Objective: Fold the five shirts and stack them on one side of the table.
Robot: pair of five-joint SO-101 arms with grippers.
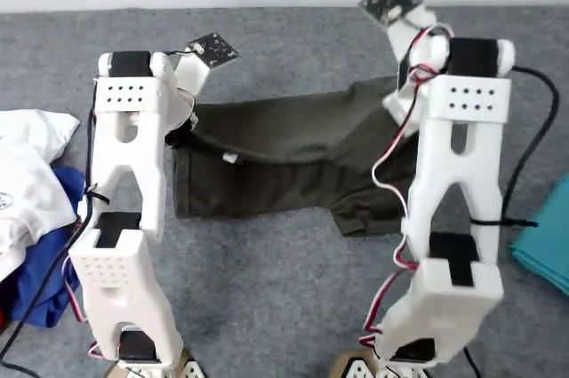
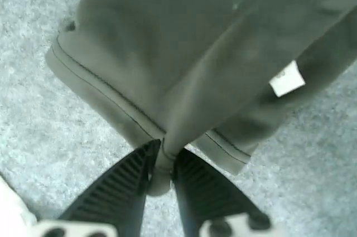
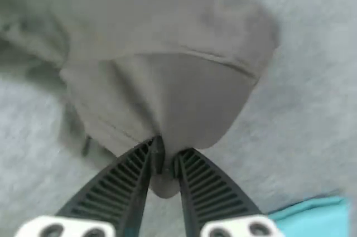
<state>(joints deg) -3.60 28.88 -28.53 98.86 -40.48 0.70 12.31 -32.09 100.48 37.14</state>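
Both nipped tight on olive shirt (image 1: 284, 142) fabric, left gripper (image 2: 162, 161), right gripper (image 3: 165, 161)

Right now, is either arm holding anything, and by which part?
Both hold the dark olive shirt. The left gripper pinches its hemmed edge at one end; the right gripper pinches a bunched fold of cloth at the other end.

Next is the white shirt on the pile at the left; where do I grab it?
Probably pinch the white fabric shirt at its rounded far corner, coming from the table's middle: that corner lies on the grey felt, clear of the blue garment beneath.
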